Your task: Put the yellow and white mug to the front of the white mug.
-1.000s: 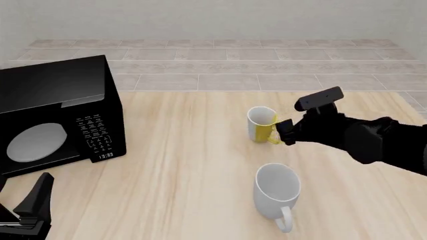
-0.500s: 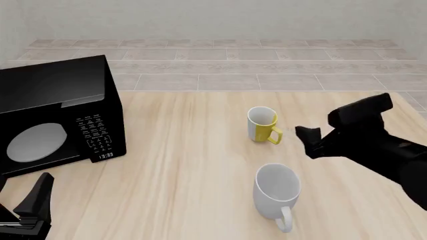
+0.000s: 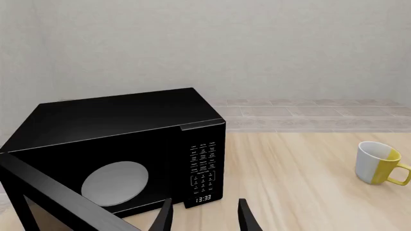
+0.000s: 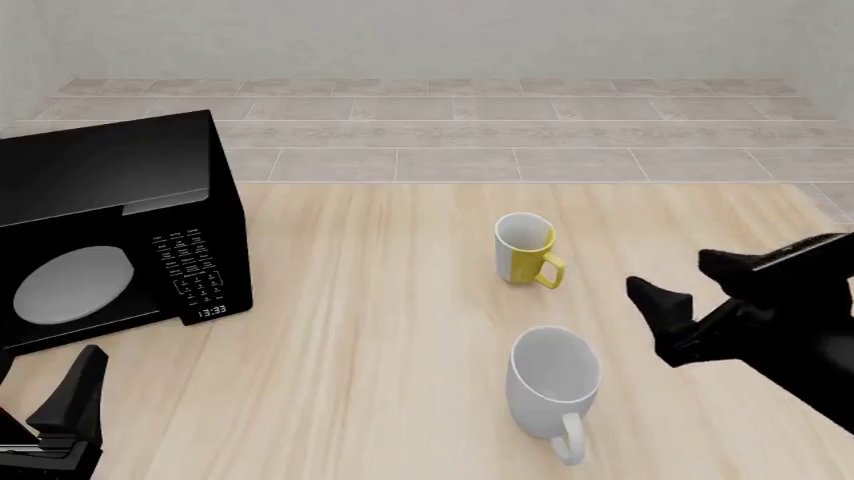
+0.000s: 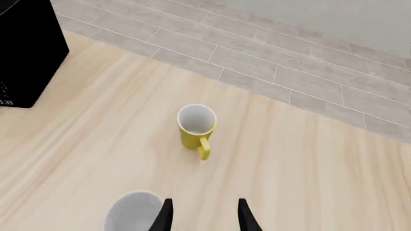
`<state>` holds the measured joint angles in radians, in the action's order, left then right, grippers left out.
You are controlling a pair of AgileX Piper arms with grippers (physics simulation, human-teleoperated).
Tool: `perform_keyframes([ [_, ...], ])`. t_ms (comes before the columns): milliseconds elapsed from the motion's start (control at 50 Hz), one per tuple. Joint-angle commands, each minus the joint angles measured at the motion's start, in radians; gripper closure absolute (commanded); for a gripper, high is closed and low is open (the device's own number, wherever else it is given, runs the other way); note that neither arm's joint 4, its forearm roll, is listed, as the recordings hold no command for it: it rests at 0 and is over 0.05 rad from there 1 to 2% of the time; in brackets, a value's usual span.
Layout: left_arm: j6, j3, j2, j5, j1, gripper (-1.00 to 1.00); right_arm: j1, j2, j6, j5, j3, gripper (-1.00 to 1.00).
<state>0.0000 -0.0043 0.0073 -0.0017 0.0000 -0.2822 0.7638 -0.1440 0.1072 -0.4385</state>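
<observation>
The yellow and white mug (image 4: pixel 525 250) stands upright behind the larger white mug (image 4: pixel 551 378), its yellow handle pointing front-right. Both also show in the right wrist view, the yellow and white mug (image 5: pixel 194 127) further along the fingers than the white mug (image 5: pixel 132 211). My right gripper (image 4: pixel 678 277) hovers open and empty, to the right of both mugs and apart from them. My left gripper (image 4: pixel 54 425) sits open and empty at the front left corner, before the microwave. The left wrist view shows the yellow and white mug (image 3: pixel 378 162) far off to the side.
A black microwave (image 4: pixel 120 230) occupies the left side of the wooden table (image 4: pixel 360 330), its door swung open toward my left gripper (image 3: pixel 204 216). A tiled floor lies beyond the table's far edge.
My right gripper has opened off the yellow mug's handle and drawn back to the right and toward the front. The mug stays standing where it was. The left arm is unmoved.
</observation>
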Motion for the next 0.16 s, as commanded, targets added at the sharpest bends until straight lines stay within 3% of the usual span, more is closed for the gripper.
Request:
perform_keyframes([
  [20, 0.0, 0.0, 0.0, 0.0, 0.0, -1.0, -0.006, -0.103, 0.011, 0.007, 0.069, -1.0],
  [160, 0.0, 0.0, 0.0, 0.0, 0.0, -1.0, -0.002, -0.144, 0.005, 0.015, 0.103, -1.0],
])
